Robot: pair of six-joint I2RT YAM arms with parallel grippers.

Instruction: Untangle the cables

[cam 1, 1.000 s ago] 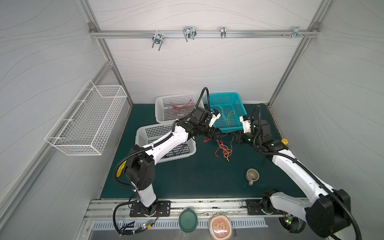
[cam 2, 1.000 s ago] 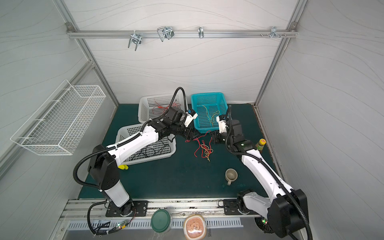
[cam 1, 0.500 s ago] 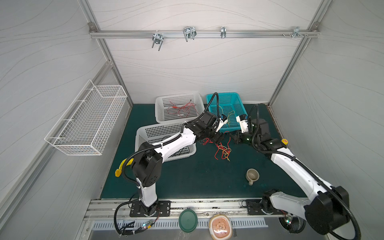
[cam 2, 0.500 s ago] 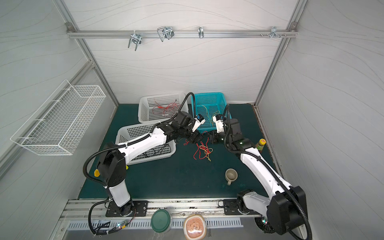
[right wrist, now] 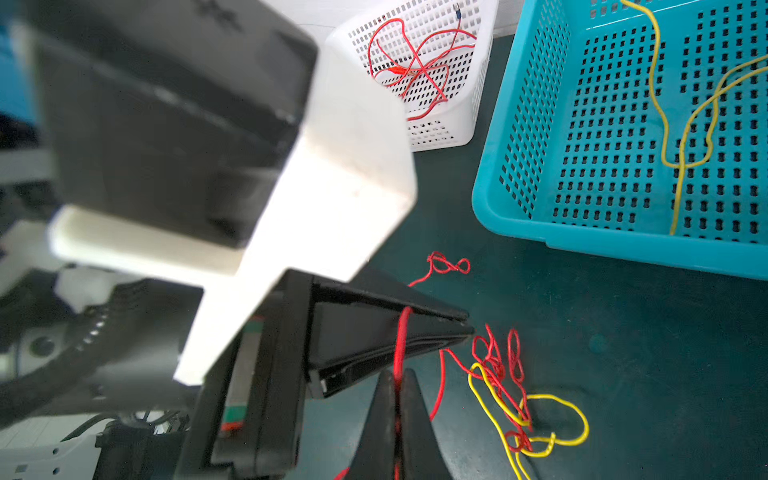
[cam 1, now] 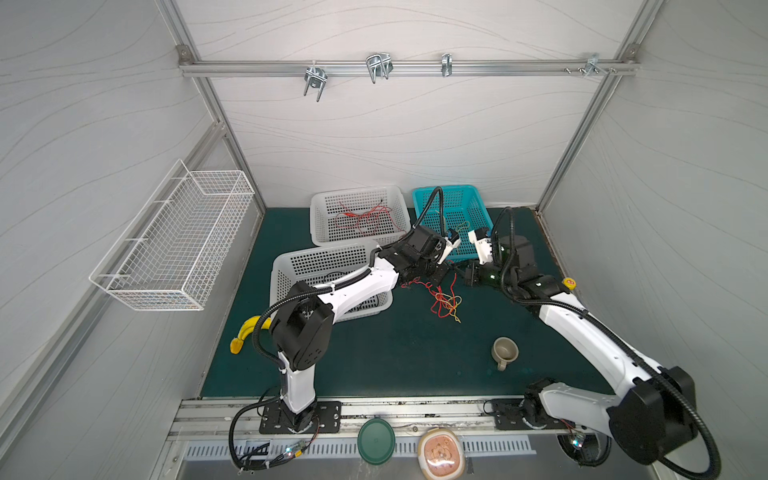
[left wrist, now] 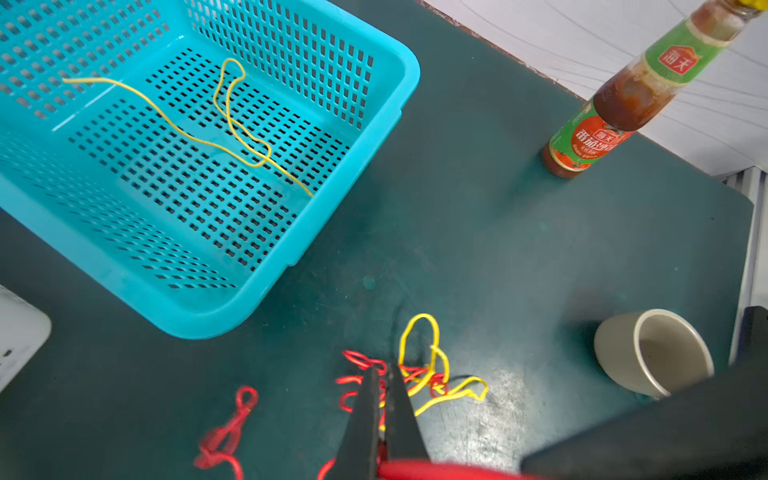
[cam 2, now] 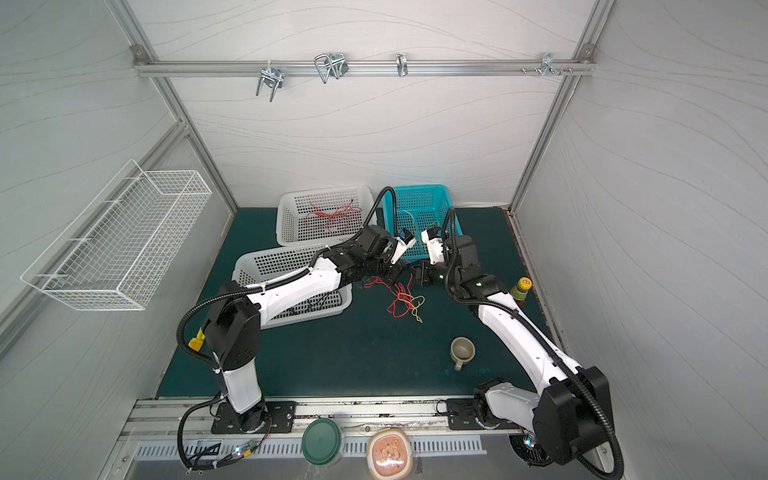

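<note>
A tangle of red and yellow cables (cam 1: 444, 299) (cam 2: 405, 300) lies on the green mat between the two arms. My left gripper (left wrist: 383, 371) is at the tangle's back edge, shut on a red cable (right wrist: 400, 345). That strand runs from its fingers (right wrist: 374, 332) straight to my right gripper (right wrist: 397, 376), which is shut on the same strand. In both top views the two grippers (cam 1: 440, 272) (cam 1: 467, 275) nearly meet. One yellow cable (left wrist: 232, 120) lies in the teal basket (cam 1: 442, 189). Red cables (cam 1: 365, 218) lie in the back white basket (cam 1: 353, 195).
A second white basket (cam 1: 291, 266) sits under the left arm. A beige mug (cam 1: 505, 351) stands right of centre near the front, and a sauce bottle (cam 2: 521, 291) at the right edge. A banana (cam 1: 245, 332) lies front left; a wire rack (cam 1: 174, 241) hangs on the left wall.
My left gripper shifted slightly right at the tangle and now holds a red strand. The right gripper shifted slightly left and stayed shut.
</note>
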